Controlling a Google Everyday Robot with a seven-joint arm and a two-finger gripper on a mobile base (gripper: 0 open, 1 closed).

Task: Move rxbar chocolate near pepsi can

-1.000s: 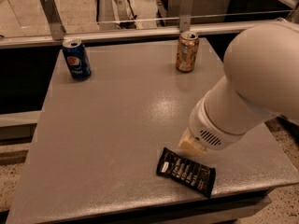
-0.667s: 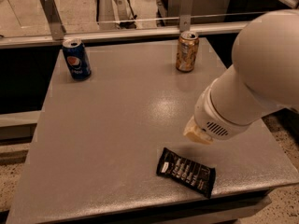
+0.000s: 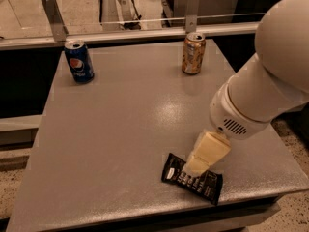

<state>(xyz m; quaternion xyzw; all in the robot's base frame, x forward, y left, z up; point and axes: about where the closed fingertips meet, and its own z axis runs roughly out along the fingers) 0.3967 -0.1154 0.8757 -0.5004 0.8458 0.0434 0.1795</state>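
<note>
**Camera view.** The rxbar chocolate [image 3: 197, 184] lies flat at the lower right of the frame, close to the front edge of the desk [image 3: 120, 129] and angled to it. The end effector [image 3: 195, 167], below the white arm [image 3: 270, 81], stands over the bar's middle, though how close its tip is to the wrapper cannot be told. Whether it is released or clenched cannot be told either. The pepsi can [image 3: 79, 61] stands upright at the upper left, well apart from the bar. A gold-orange can [image 3: 193, 53] stands at upper centre-right.

The bar is probably light, thin and pliant, with a slippery wrapper, so a hold across its narrow width near mid-length seems best. The near front edge risks a drop. The diagonal toward the pepsi can is open desk, and the gold-orange can sits off that line.
</note>
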